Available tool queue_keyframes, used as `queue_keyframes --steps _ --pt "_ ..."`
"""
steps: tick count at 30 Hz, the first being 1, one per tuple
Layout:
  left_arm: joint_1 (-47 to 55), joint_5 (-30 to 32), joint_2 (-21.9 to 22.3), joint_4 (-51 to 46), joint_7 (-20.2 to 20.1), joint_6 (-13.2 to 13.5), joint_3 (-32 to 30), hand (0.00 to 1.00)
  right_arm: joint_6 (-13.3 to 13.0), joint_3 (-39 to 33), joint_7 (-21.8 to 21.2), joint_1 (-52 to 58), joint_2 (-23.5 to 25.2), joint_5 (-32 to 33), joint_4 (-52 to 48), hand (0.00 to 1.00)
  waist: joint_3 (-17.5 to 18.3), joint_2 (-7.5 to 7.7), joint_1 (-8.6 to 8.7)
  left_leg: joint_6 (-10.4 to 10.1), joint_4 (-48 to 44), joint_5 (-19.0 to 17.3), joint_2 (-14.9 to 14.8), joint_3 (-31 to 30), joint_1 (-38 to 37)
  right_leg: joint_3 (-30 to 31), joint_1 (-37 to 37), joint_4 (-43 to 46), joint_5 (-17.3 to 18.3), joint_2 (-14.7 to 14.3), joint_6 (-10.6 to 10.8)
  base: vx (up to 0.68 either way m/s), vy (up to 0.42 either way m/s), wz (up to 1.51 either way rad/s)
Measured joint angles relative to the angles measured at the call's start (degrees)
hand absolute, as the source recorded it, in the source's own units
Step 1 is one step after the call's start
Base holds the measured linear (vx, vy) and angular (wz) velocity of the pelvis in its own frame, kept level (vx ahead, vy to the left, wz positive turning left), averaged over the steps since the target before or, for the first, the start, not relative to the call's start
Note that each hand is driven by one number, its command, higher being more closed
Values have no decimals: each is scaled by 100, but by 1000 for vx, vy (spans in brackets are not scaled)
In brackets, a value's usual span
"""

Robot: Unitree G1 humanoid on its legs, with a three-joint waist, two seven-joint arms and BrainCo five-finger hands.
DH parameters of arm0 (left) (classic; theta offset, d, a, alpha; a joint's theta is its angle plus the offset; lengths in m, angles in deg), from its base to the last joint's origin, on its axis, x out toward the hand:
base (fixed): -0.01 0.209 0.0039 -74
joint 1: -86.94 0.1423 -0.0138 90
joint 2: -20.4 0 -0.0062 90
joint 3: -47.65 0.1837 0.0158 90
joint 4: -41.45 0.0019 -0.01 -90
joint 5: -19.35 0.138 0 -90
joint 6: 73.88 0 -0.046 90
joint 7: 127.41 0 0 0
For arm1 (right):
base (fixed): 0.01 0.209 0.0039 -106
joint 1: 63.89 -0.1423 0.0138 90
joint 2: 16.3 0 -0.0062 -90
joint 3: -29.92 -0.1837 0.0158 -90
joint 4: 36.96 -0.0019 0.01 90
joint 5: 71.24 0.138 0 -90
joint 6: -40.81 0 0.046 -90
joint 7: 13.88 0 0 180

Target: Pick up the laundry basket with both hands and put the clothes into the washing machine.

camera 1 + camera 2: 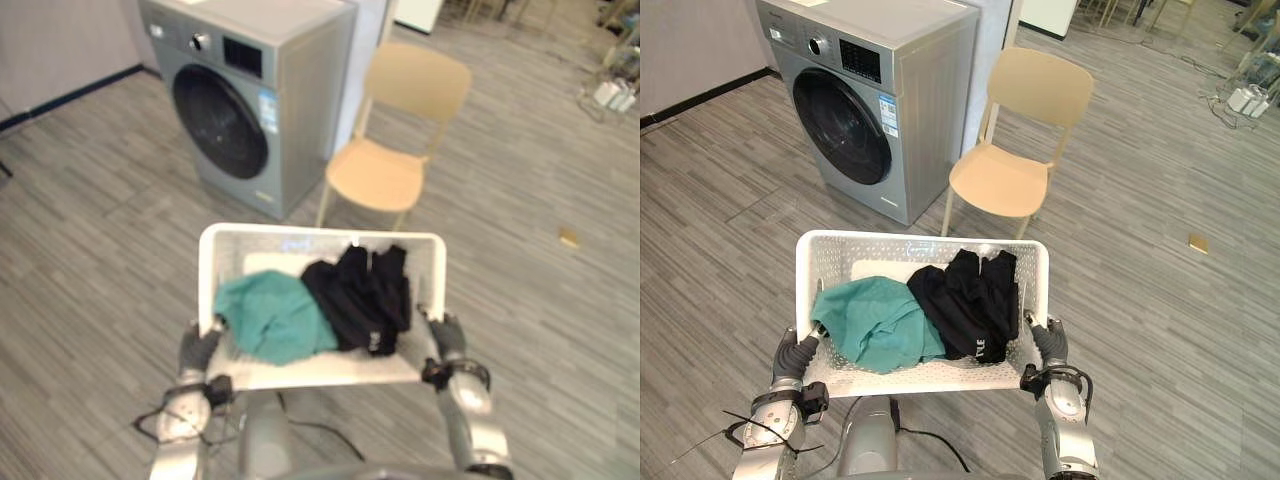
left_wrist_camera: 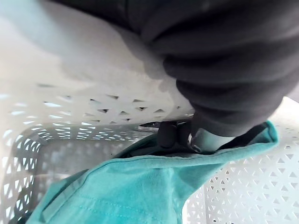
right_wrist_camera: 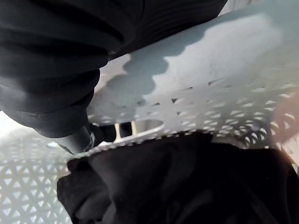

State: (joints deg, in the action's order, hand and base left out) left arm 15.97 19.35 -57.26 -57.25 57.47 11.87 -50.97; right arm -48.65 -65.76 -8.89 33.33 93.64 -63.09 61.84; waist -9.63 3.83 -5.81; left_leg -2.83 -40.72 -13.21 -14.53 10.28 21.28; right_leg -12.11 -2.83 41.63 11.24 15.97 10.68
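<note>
Closest to the robot was a white basket (image 1: 920,378) with lots of little holes in its walls. It was up off the floor (image 1: 1140,300), held level in front of the robot, one hand on each short side.

The left hand (image 1: 790,355) was at the basket's left side. From its wrist camera, its dark fingertips (image 2: 168,134) poked in through a slot in the wall and hooked over the edge, so this hand was gripping the basket. The right hand (image 1: 1048,345) was at the right side. Its fingers (image 3: 78,140) went through a slot there too and curled round the edge, so it was gripping the basket as well.

Inside the basket lay two clothes. A teal cloth (image 1: 875,320) was bunched up on the left half. A black cloth (image 1: 965,305) lay on the right half, touching the teal one in the middle and reaching up to the right wall.

Past the basket, ahead and to the left, stood a grey washing machine (image 1: 925,90). Its round door (image 1: 840,125) was dark and closed. Just beside the machine, on its right, stood a tan chair (image 1: 1015,170) with its seat facing the robot. A small tan thing (image 1: 1198,243) lay on the grey striped floor, far off to the right.
</note>
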Motion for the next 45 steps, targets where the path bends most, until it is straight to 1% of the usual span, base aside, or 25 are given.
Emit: queue_keyframes --steps 2,5,7,9,10,11,12,14,16,17,18,20,24,26,28,29,30,35,37,38,40,41,42,44,45 --pt "55 -43 -135 -49 22 -24 108 100 14 3 -4 -105 2 0 184 100 -44 -52 32 147 65 -285 55 169 -533 -65 458 1271 -694 352 49 471 204 -14" --pt "62 -46 -180 -238 69 -27 163 100 2 -8 10 -174 11 2 115 100 -39 -38 35 127 649 -421 65 438 -1364 -668 1262 2049 -135 407 -559 380 39 -30" --pt "-53 -61 -181 -272 136 32 164 100 -53 -40 18 -278 8 1 58 100 -26 -60 155 7 1086 -468 74 627 -1828 -1405 1791 732 181 308 -912 460 -117 -27" --pt "-253 -60 -182 -223 134 39 108 100 -73 -107 36 -383 9 2 26 100 -27 -60 192 -204 1098 -559 60 698 -1918 -1675 2063 -785 12 199 -1060 355 -130 -8" --pt "-419 -60 -144 -50 132 45 117 100 -71 -151 61 -440 -37 1 33 100 -23 -86 240 -382 1056 -690 -29 658 -2052 -1726 2038 -1638 -952 22 -1292 453 -122 -17" --pt "-552 -60 -28 194 128 37 124 100 -56 -144 98 -493 -155 -9 80 100 -43 -385 250 -489 1206 -739 -161 566 -2237 -1826 1802 -1789 -1114 -282 -1328 464 -97 -26" --pt "-560 -60 62 216 127 36 125 100 -31 -145 104 -549 -202 -43 92 100 -46 -439 229 -600 1412 -655 -175 548 -2368 -1773 1870 -1633 -1051 -290 -1367 459 -100 -40" --pt "-592 -40 184 276 129 36 176 100 -14 -162 154 -537 -288 -96 90 100 -61 -517 371 -700 1763 -603 -127 545 -2881 -1581 1880 -931 -390 -193 -1277 442 -115 -15" --pt "-555 -36 176 288 131 36 164 100 -18 -134 142 -466 -281 -95 53 100 -31 -592 464 -708 707 -507 -395 351 -2687 -1594 1628 -770 5 -343 -1217 353 -89 -17" --pt "-547 -38 197 288 131 38 166 100 -21 -132 126 -368 -283 -95 -67 100 -27 -718 446 -447 -447 -119 -755 203 -2203 -1626 1415 -810 172 -568 -1195 312 -109 -47" --pt "-492 -44 204 310 128 37 167 100 -29 -118 109 -223 -284 -93 -141 100 -7 -854 400 -174 -1349 648 -1150 168 -1881 -1593 1133 -1004 245 -850 -1221 307 -95 -48" --pt "-401 -45 147 396 113 40 175 100 -42 -91 109 -20 -195 -93 -150 100 62 -893 333 -20 -2252 1395 -1480 93 -1427 -1503 711 -1495 244 -1109 -1231 392 -8 -38" --pt "-394 -45 147 438 34 28 154 100 -18 -103 112 -16 -212 -93 -112 100 5 -801 294 54 -2375 221 -1368 516 -552 -1337 164 -2324 63 -1134 -977 376 103 -17" --pt "-403 -51 156 428 34 29 93 100 -18 -81 96 -126 -217 -93 -65 100 -67 -647 167 52 -950 -108 -1006 706 -274 -1258 -160 -2620 -31 -903 -810 325 247 -18" --pt "-399 -54 226 415 34 42 -40 100 -18 3 88 -276 -255 -94 30 100 -61 -596 162 -132 817 160 -644 466 -196 -1268 -224 -2542 -43 -629 -545 289 339 -17" --pt "-401 -57 287 416 37 47 -99 100 -31 32 64 -337 -262 -99 89 100 -68 -574 146 -217 1471 984 -444 301 -312 -1260 -291 -2512 10 -510 -318 381 421 0" --pt "-456 -52 124 420 44 31 -214 100 -3 79 89 -401 -132 -98 199 100 -29 -291 190 -78 1507 978 -127 445 -405 -1393 -364 -2670 31 -254 -148 312 296 8" --pt "-403 -165 127 97 173 117 -326 100 -26 225 110 -766 -108 -103 185 100 -66 -277 -30 237 850 653 72 129 -548 -1743 -665 -2943 -278 -497 -262 201 105 -8" --pt "-346 -168 132 -179 171 126 -267 100 -90 198 131 -790 -115 -97 52 100 -47 -398 -97 4 537 287 55 -237 -555 -1672 -673 -2757 -241 -490 -194 74 100 -45" --pt "-305 -168 132 -314 161 165 -182 100 -154 142 138 -705 -110 -99 -124 100 -11 -468 -103 -104 603 -180 50 -396 -647 -1574 -478 -2323 -112 -446 -183 51 159 -50" --pt "-281 -175 64 -322 160 229 -149 100 -185 104 149 -678 -30 -130 -151 100 -79 -294 -117 -90 630 -495 124 -203 -804 -1174 246 -869 -43 -21 -311 34 130 -55" --pt "-239 -194 -27 -319 162 206 -105 100 -152 108 153 -634 13 -192 -128 100 -87 -199 -50 -24 621 -546 162 -78 -888 -955 767 28 -348 245 -664 24 98 -40" --pt "-211 -197 -122 -317 160 173 -54 100 -116 111 156 -612 57 -201 -54 100 -96 -174 17 47 626 -582 163 9 -1015 -783 1089 547 -834 392 -660 57 129 -33" --pt "-174 -199 -196 -311 163 149 -43 100 -110 130 159 -609 64 -202 39 100 -116 -208 49 67 770 -573 169 165 -1229 -813 1285 857 -1231 600 -697 85 79 -36" --pt "-191 -219 -243 -272 170 133 -53 100 -112 196 156 -621 49 -200 41 100 -97 -178 65 85 883 -574 181 245 -1342 -999 1319 894 -820 705 -800 100 11 -31"
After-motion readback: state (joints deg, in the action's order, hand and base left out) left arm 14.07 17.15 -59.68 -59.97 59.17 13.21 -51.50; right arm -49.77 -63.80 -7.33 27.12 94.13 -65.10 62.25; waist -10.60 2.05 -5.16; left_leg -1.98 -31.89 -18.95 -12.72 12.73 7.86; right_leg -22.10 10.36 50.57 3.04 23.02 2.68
